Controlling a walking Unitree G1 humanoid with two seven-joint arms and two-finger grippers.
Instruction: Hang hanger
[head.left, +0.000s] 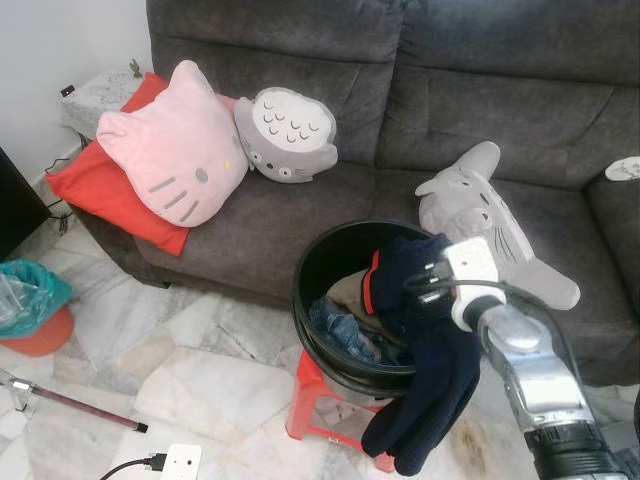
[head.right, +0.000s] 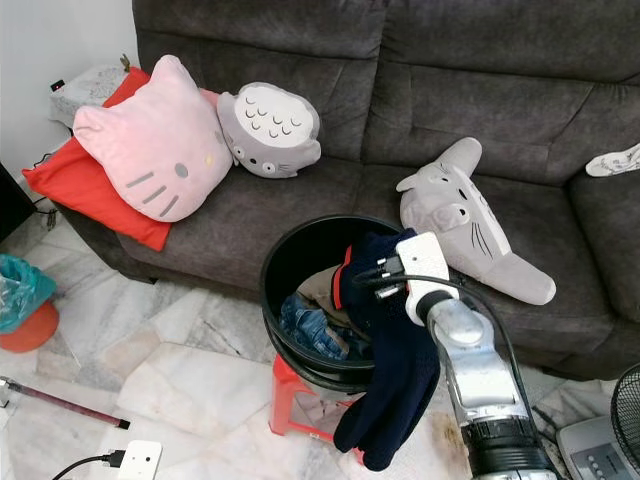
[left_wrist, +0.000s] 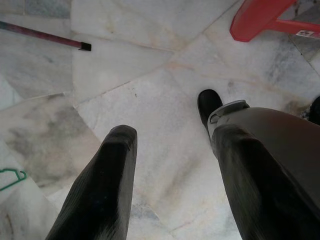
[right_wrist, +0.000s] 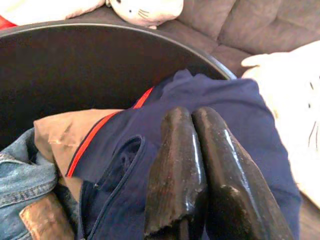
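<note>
The right hand (right_wrist: 192, 120), fingers pressed together, hovers over the navy garment (head.right: 390, 380) draped lengthwise down the black bucket (head.right: 300, 265).

- Head cameras look down, sharing the black basket (head.left: 345, 300) before the sofa (head.right: 480, 90).
- Right wrist peers closely into the basket (left wrist faces floor (left_wrist: 150, 115)).

Home living room: sofa (head.left: 420, 90), cushions (head.left: 175, 145)
</note>
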